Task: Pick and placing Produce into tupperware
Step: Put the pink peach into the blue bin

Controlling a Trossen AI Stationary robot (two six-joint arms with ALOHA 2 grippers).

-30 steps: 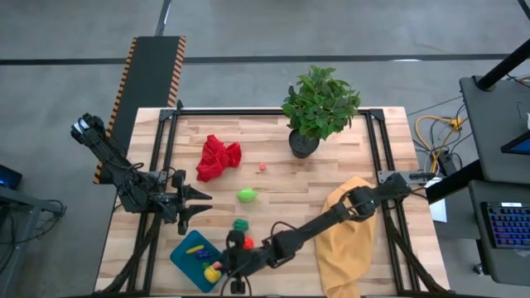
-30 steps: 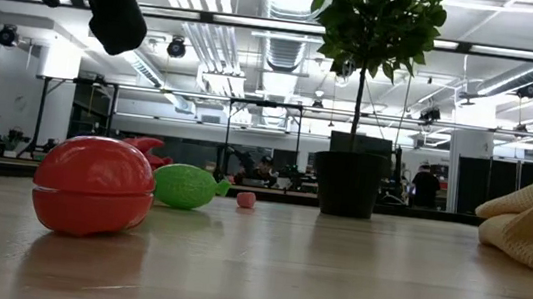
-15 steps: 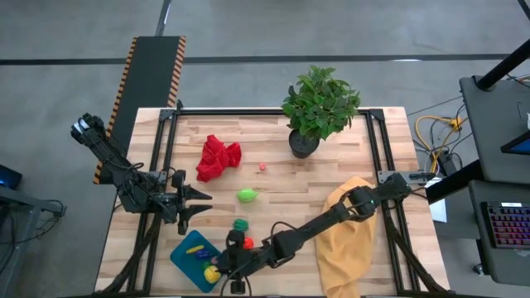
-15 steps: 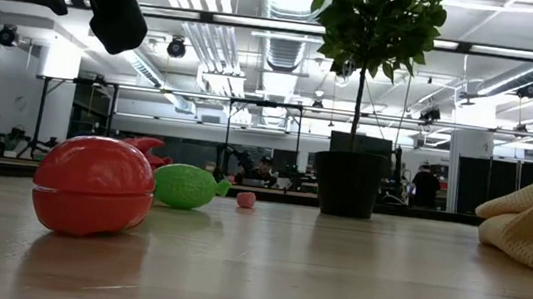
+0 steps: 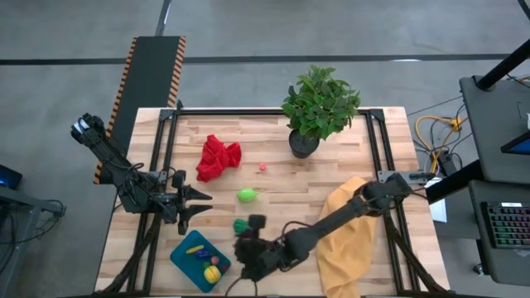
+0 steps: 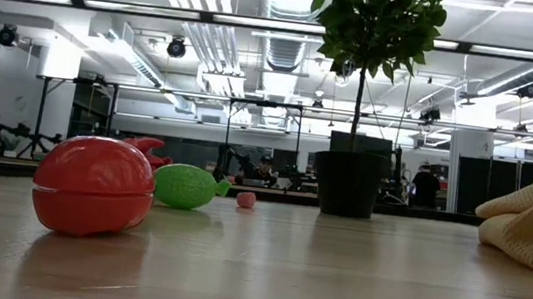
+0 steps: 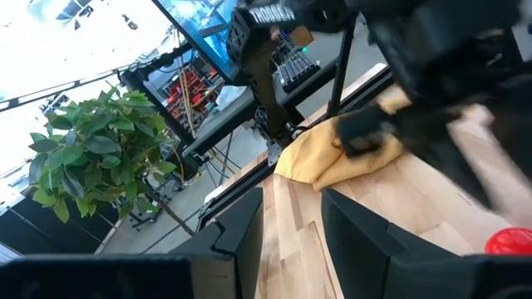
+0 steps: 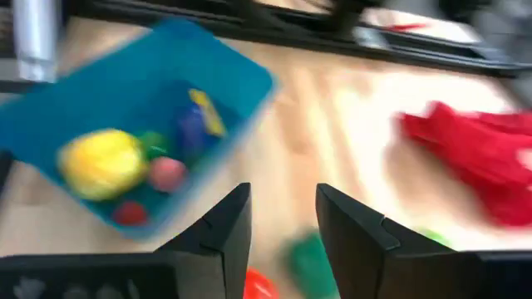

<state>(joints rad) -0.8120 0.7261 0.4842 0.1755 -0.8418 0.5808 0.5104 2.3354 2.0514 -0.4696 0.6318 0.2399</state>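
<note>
Tupperware (image 5: 197, 260) is my landmark: it sits at the table's near edge and holds a yellow piece (image 8: 101, 163), a pink piece (image 8: 167, 173), a small red piece (image 8: 130, 213) and a purple piece (image 8: 190, 130). I see my right gripper (image 5: 248, 240) just beside its right rim, jaws released and empty. Beyond that rim lie a dark green piece (image 5: 239, 224) and, farther off, a bright green piece (image 5: 247, 195). My left gripper (image 5: 199, 201) waits just behind the tupperware, jaws parted.

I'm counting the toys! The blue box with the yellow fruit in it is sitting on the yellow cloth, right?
Not quite. The high view shows the blue box with the yellow fruit sitting on the bare wooden table. The yellow cloth lies apart, toward the other side.
</note>
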